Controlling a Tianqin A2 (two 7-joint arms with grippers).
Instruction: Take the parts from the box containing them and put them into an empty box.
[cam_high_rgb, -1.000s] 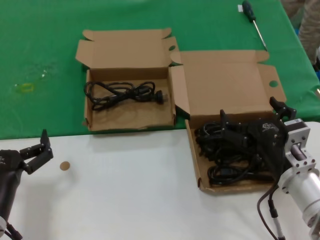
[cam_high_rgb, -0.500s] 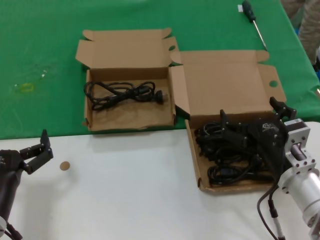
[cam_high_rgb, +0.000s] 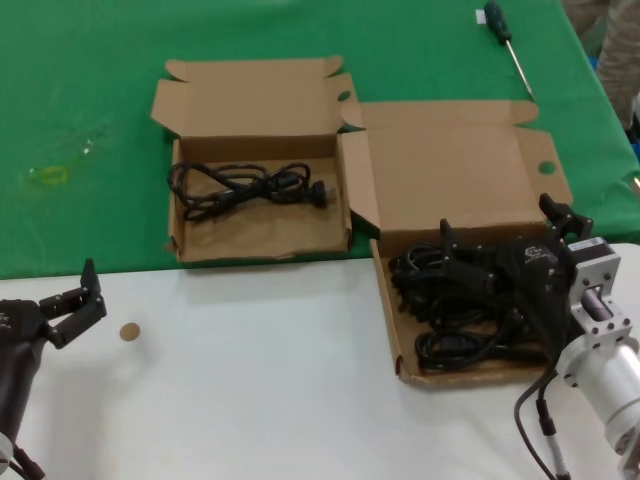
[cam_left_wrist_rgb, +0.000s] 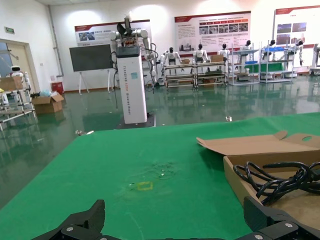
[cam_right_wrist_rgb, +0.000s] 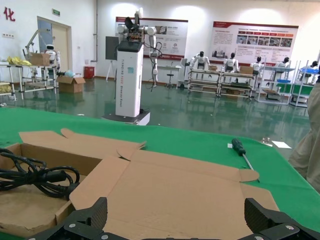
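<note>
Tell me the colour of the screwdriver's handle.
The screwdriver has a dark green handle, showing best in the head view, on the green cloth.

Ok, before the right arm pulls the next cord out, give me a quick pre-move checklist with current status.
1. Right gripper over the wide box of cords: ok.
2. Right fingers open: ok.
3. Single cord lined up between the fingers: cannot tell, the cords are tangled.
4. Narrow box open with room beside the cord already inside: ok.
5. Left gripper parked, away from both boxes: ok.
</note>
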